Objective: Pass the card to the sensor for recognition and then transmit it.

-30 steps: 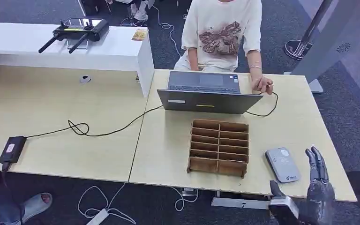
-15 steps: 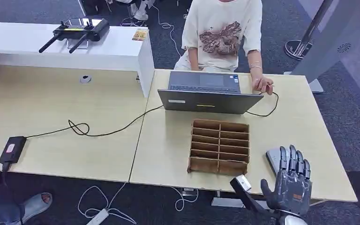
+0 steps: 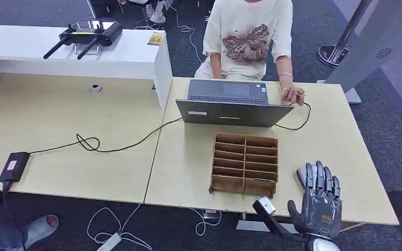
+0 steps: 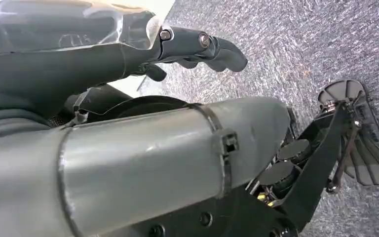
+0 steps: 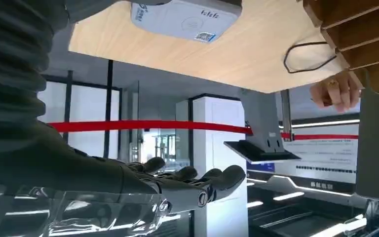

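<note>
Right robot hand (image 3: 322, 201) hovers over bench (image 3: 188, 157) near edge, fingers straight and spread, holding nothing, fingertips over sensor (image 3: 303, 175). Sensor grey, flat on bench, just right of wooden rack (image 3: 245, 164). Rack slots look empty from here; can't find card anywhere. Left robot hand (image 4: 197, 47) hangs over carpet, fingers nearly straight, apparently empty. Person's hand (image 3: 292, 94) rests by laptop (image 3: 230, 104). Risk: hand dropping low could nudge sensor toward bench edge; no card in grasp means nothing to read.
</note>
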### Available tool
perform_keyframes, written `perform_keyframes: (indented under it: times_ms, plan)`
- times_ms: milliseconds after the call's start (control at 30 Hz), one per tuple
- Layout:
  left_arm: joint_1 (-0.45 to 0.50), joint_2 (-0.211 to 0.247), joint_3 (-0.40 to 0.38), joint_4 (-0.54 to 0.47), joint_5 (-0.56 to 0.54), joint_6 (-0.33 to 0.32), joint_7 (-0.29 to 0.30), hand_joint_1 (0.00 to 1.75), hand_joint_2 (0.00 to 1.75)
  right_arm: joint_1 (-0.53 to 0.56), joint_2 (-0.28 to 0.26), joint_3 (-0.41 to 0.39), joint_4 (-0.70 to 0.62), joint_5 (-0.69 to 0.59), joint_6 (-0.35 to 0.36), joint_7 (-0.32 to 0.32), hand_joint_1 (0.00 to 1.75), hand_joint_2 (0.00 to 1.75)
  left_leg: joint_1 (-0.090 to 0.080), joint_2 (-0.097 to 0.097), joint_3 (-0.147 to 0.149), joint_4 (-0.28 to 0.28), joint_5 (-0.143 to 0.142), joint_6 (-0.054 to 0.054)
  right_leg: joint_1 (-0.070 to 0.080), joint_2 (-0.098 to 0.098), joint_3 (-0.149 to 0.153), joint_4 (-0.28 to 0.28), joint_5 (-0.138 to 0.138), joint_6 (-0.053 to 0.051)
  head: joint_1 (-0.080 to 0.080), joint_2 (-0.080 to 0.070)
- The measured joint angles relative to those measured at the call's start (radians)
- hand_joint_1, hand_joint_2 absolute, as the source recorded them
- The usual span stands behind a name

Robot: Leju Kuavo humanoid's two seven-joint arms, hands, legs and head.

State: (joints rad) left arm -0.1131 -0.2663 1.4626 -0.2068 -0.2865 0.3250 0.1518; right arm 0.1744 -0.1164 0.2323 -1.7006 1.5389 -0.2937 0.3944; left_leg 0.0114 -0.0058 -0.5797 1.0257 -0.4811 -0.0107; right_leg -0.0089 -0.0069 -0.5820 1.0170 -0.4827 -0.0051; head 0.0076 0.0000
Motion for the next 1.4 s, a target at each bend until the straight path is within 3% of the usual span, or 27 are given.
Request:
perform_keyframes:
  times_ms: [633,1200,1267,1333,1400]
  plan:
    - [0.003,-0.002,-0.005,0.000,0.025,-0.013,-0.017,0.00,0.00,-0.008,0.029,-0.032,0.036,-0.001,-0.001,-0.177,0.00,1.75,0.000,0.000,0.000,0.000,0.000,0.000,0.000,0.000,0.000,0.000,0.000,0.000,0.000,0.000]
    - [0.004,0.002,-0.005,0.000,0.024,-0.021,-0.015,0.00,0.00,-0.035,0.061,-0.042,0.079,-0.002,0.023,-0.195,0.00,1.75,0.000,0.000,0.000,0.000,0.000,0.000,0.000,0.000,0.000,0.000,0.000,0.000,0.000,0.000]
    - [0.004,0.002,-0.005,0.000,0.024,-0.021,-0.015,0.00,0.00,-0.036,0.063,-0.042,0.082,-0.002,0.023,-0.195,0.03,1.75,0.000,0.000,0.000,0.000,0.000,0.000,0.000,0.000,0.000,0.000,0.000,0.000,0.000,0.000]
    - [0.004,0.002,-0.005,0.000,0.026,-0.021,-0.016,0.00,0.00,-0.036,0.064,-0.043,0.083,-0.002,0.023,-0.195,0.47,1.75,0.000,0.000,0.000,0.000,0.000,0.000,0.000,0.000,0.000,0.000,0.000,0.000,0.000,0.000]
    - [0.005,0.003,-0.005,0.000,0.026,-0.022,-0.017,0.00,0.00,-0.036,0.066,-0.044,0.083,-0.002,0.023,-0.195,0.40,1.75,0.000,0.000,0.000,0.000,0.000,0.000,0.000,0.000,0.000,0.000,0.000,0.000,0.000,0.000]
